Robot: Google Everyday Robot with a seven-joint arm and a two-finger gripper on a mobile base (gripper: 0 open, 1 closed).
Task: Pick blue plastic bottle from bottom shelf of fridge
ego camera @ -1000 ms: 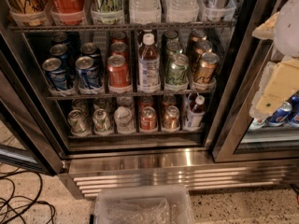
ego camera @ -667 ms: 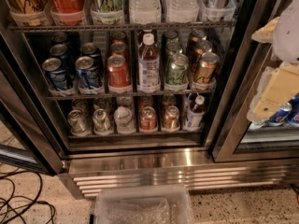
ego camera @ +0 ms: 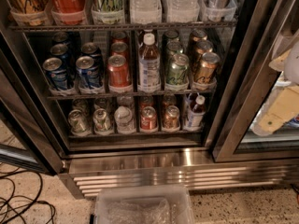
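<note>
The blue plastic bottle (ego camera: pixel 195 112) stands upright at the right end of the bottom shelf (ego camera: pixel 135 136), white cap up, dark drink inside. Several soda cans (ego camera: pixel 148 118) stand to its left on the same rack. The fridge (ego camera: pixel 140 164) has its left compartment open, with a steel frame and a ribbed grille base. My gripper (ego camera: pixel 276 116), cream-coloured, hangs at the right edge of the camera view in front of the right glass door. It is to the right of the bottle and apart from it.
The middle shelf holds blue, red, green and gold cans and a taller white-capped bottle (ego camera: pixel 149 65). A clear plastic bin (ego camera: pixel 142 205) sits on the floor before the grille. Black cables (ego camera: pixel 21 202) lie at lower left. The steel post (ego camera: pixel 233 92) stands between bottle and gripper.
My gripper and arm have dropped slightly lower at the right edge. The bottle and cans have not moved.
</note>
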